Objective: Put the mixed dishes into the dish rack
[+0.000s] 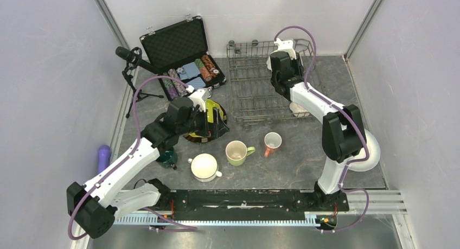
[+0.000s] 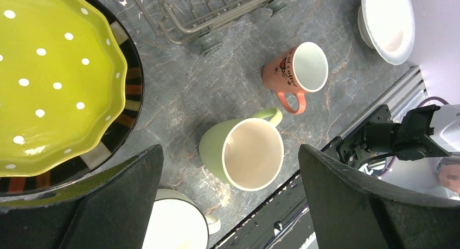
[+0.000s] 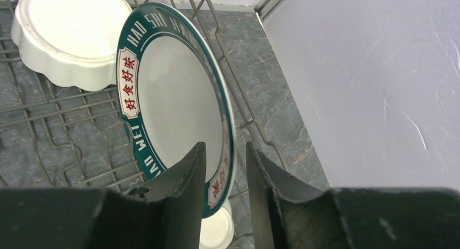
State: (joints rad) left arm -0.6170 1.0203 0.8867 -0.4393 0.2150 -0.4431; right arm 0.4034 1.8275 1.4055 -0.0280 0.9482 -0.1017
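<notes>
**Near, on the table, left to right:** dark-teal mug (image 1: 168, 158), partly under the left arm; white 2-handled cup (image 1: 205, 166); light-green mug (image 1: 237, 152); salmon-pink mug (image 1: 272, 143); and, well to the right beside the right arm, a white bowl (image 2: 388, 21). All 5 sit outside the dish rack (image 1: 250, 100).

**Middle:** the left gripper (image 2: 229, 151) hangs with its jaws spread wide and nothing between them. It is above the right edge of the lime-green dotted plate (image 2: 49, 81), which lies on a dark striped plate (image 2: 130, 97) just left of the rack. In the left wrist view the light-green mug shows between the 2 fingers, lower down on the table and touching neither.

**Far:** the rack holds 3 pieces.
- A white fluted dish (image 3: 70, 32) lies toward the back, and a smaller white piece in the near right corner.
- A teal-rimmed plate (image 3: 173, 108) with red characters stands on edge, tilted, toward the far right.

The right gripper (image 3: 225, 144) straddles this plate's rim with its jaws slightly parted. 1 finger is before the plate's face and the other behind the rim, with a gap showing there.

**Far left:** an open black case (image 1: 173, 43) holds poker chips (image 1: 190, 72).
</notes>
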